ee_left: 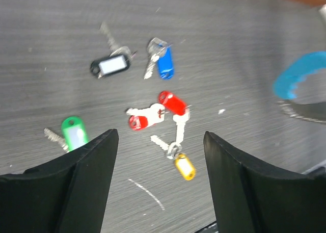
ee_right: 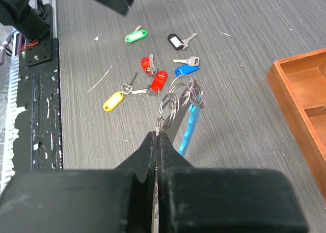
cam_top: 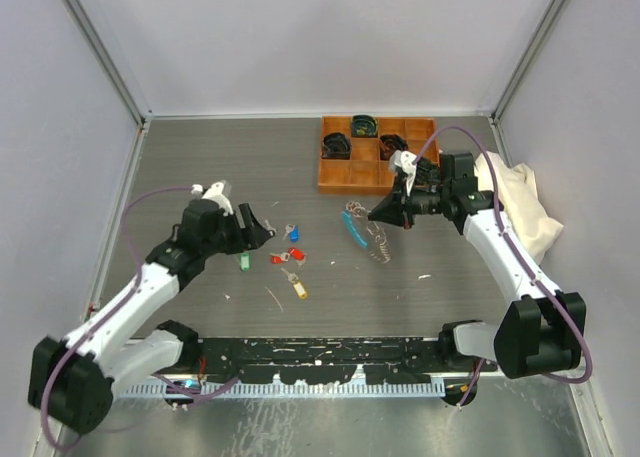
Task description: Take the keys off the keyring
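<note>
Right gripper (ee_right: 157, 136) fills the bottom of its wrist view, clenched on the keyring (ee_right: 179, 98) coil, blue segment hanging just below it mid-frame. Left gripper (ee_left: 160, 138) is released, jaws wide, nothing between them. Table (cam_top: 200, 157) spans the top view, with a white cloth (cam_top: 520, 202) at right edge and an orange tray (cam_top: 340, 187) upper right. Keys (cam_top: 285, 257) lie loose centre-left, off the ring: green key (ee_left: 74, 131), black key (ee_left: 111, 66), blue key (ee_left: 164, 63), red key (ee_left: 172, 103), yellow key (ee_left: 184, 166).
</note>
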`<state>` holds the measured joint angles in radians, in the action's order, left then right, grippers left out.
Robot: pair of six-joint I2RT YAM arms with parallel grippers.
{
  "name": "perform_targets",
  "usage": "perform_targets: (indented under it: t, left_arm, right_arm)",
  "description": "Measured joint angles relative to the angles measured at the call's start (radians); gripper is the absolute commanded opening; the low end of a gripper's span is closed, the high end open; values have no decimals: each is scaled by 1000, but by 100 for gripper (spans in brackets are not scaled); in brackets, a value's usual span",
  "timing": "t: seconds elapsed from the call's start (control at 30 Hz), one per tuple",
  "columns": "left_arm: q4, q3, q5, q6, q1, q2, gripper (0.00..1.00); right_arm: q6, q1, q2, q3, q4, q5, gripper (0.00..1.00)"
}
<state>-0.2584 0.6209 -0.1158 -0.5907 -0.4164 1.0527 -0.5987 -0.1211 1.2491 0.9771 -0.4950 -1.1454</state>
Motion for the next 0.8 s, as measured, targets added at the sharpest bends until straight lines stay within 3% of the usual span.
perform_targets:
  t: [0.13, 0.37, 0.53, 0.8]
  left_arm:
    - [14, -10, 2, -1, 0, -214, 81]
    - [97, -120, -30, -53, 0, -474, 82]
    - [112, -172, -47, -94, 0, -500, 83]
    - [152, -163, -101, -99, 0, -448, 83]
  right_arm:
    - [68, -56, 1, -10, 53, 54, 1]
    - [317, -189, 1, -33, 259, 142, 4]
    - [422, -182, 11, -96, 372, 304, 4]
    - [342, -154, 167, -86, 354, 462, 4]
